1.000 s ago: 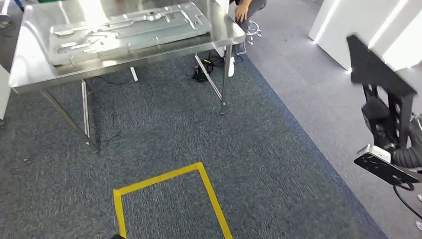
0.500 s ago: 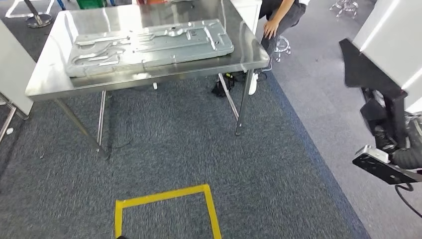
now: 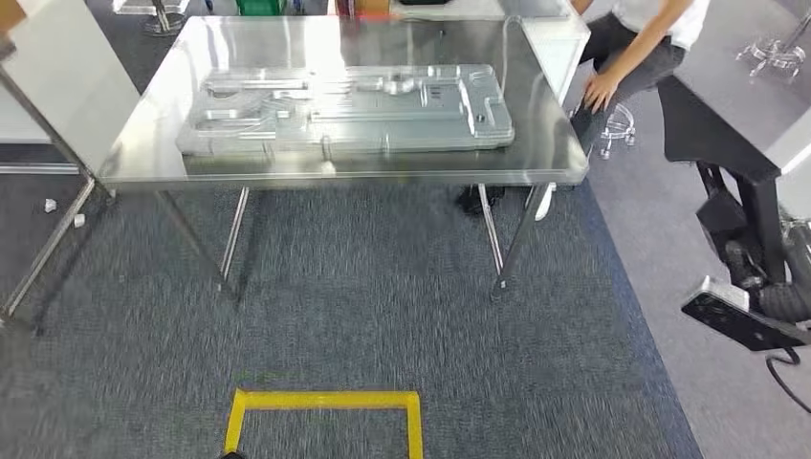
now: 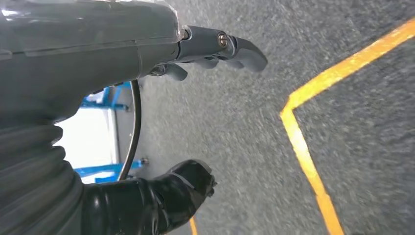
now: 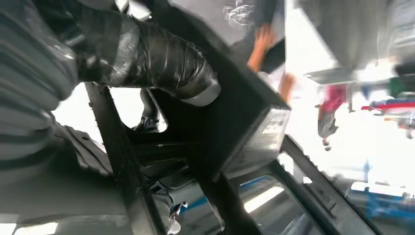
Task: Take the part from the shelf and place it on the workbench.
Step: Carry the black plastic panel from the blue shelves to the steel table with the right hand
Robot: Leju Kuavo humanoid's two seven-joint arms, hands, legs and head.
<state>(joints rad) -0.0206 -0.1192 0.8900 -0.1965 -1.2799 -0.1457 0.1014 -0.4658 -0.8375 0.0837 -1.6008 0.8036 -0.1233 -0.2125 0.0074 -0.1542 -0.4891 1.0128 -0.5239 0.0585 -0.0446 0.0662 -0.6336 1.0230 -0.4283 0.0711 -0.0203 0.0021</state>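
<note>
Nearest, a yellow tape outline [image 3: 325,411] marks a rectangle on the grey-blue carpet [image 3: 363,287], its far edge running parallel to the workbench [image 3: 143,163]. In the left wrist view the left hand [image 4: 195,112] hangs above that carpet and a corner of the tape, its thumb and darker fingers [image 4: 235,46] spread apart with nothing between them.

At the right side, the right hand [image 5: 147,54] grips the black part [image 3: 717,129], a flat panel on a dark frame; its taped thumb presses on the panel's face in the right wrist view. From the head view the part stands over the paler floor strip [image 3: 660,316] just beyond the carpet's right border, well apart from the bench.

Between the tape and the bench legs [image 3: 507,249] lies a broad stretch of bare carpet. The steel bench top carries a large stamped metal sheet [image 3: 354,110] lying flat, set back from the near edge and leaving a bare margin along the front and at both ends. A white panel [image 3: 57,67] leans by the bench's left corner. Beyond the right far corner sits a person [image 3: 641,38], one hand lowered beside a stool.
</note>
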